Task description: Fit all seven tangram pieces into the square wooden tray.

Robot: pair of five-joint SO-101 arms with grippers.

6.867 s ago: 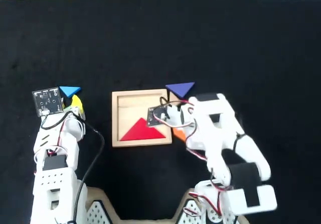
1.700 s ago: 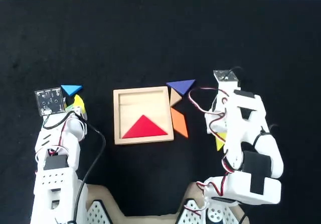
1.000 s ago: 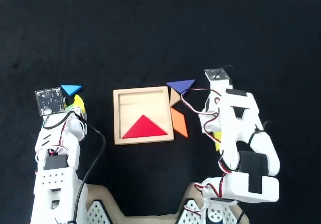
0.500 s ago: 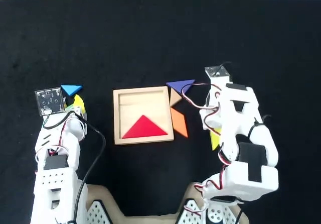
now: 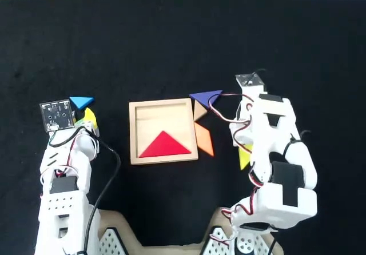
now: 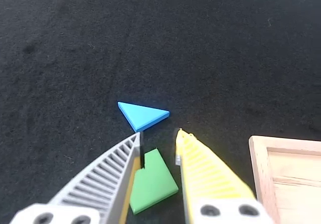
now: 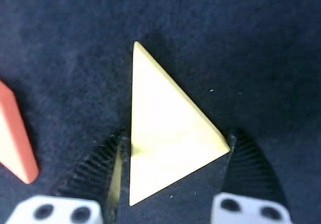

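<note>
Tray (image 5: 135, 132): mid-table, toward the near edge; red triangle (image 5: 164, 144) seated.
Right claw (image 7: 176, 137): open, set astride the yellow triangle (image 7: 165, 133), laid flat right of the tray.
Grip: one finger faces a corner; flat edges should be pinched instead.

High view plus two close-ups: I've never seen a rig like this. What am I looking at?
Two small robot arms sit side by side at a black-covered table. The high view looks down from a fixed camera. Each close-up comes from a camera on one arm's wrist, looking past its jaws. The wooden tray holds one red triangle. Beside it lie a dark blue triangle, an orange parallelogram and a tan piece. The left arm has its jaws partly open above a green piece, near a light blue triangle. The right arm has its jaws open either side of a yellow triangle lying on the cloth.
</note>
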